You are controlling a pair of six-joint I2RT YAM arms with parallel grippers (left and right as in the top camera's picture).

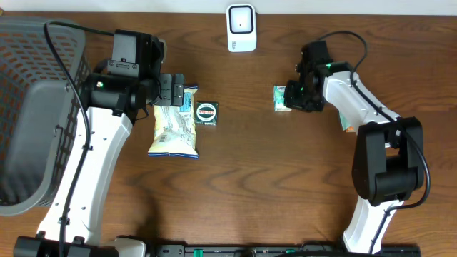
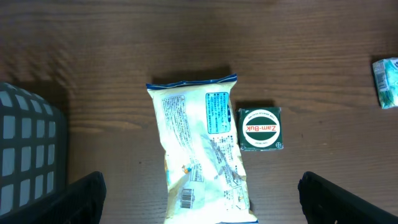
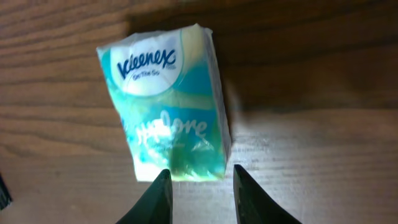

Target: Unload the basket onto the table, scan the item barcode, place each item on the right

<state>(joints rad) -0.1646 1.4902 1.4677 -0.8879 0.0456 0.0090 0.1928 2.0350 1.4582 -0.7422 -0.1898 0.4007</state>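
My right claw [image 3: 201, 171], barely parted, sits at the tissue pack's [image 3: 168, 106] end, aiming to lift it to the scanner [image 1: 241, 27]; whether it has a grip I cannot tell.

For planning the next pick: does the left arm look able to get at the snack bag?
Probably yes. The left gripper hangs open right above the snack bag; nothing covers it, and the Zam-Buk box lies beside it, not on it.

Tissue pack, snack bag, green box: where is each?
tissue pack [image 3: 168, 106], right wrist view, middle of printed front.
snack bag [image 2: 199, 149], left wrist view, middle of back panel.
green box [image 2: 261, 129], left wrist view, round white label.
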